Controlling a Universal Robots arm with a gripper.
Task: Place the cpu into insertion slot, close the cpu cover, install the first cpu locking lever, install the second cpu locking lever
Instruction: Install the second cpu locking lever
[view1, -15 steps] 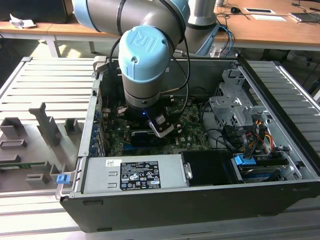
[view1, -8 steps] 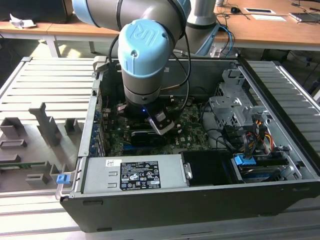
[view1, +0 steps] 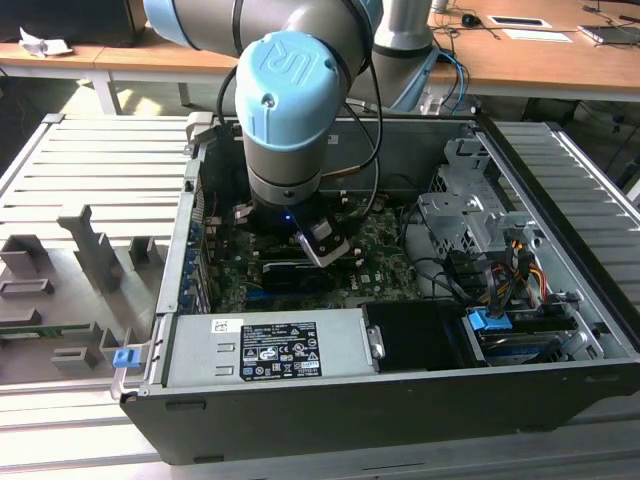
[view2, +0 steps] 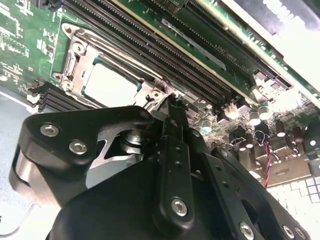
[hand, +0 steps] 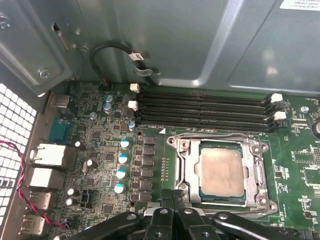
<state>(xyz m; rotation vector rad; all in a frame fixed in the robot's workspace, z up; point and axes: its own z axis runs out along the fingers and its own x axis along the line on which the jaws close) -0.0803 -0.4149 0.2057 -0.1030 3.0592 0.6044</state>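
The cpu (hand: 222, 172) lies flat in the insertion slot on the green board, its pale metal top facing up. The cpu cover (hand: 186, 165), a silver frame, lies down around it, and the slot itself is hidden beneath both. My gripper (hand: 174, 196) is shut, its dark fingertips together at the near edge of the frame. I see nothing between them. In the second wrist view the same fingertips (view2: 172, 102) touch the frame's corner beside the cpu (view2: 110, 82). In the exterior view the arm (view1: 285, 110) reaches down into the open computer case.
Several long black memory slots (hand: 205, 107) run just beyond the socket, below the grey case wall (hand: 175, 40). Blue-topped capacitors (hand: 121, 165), rear ports (hand: 47, 155) and a red-black wire (hand: 15, 165) sit to one side. A power supply (view1: 270, 350) and drive cage (view1: 470, 215) crowd the case.
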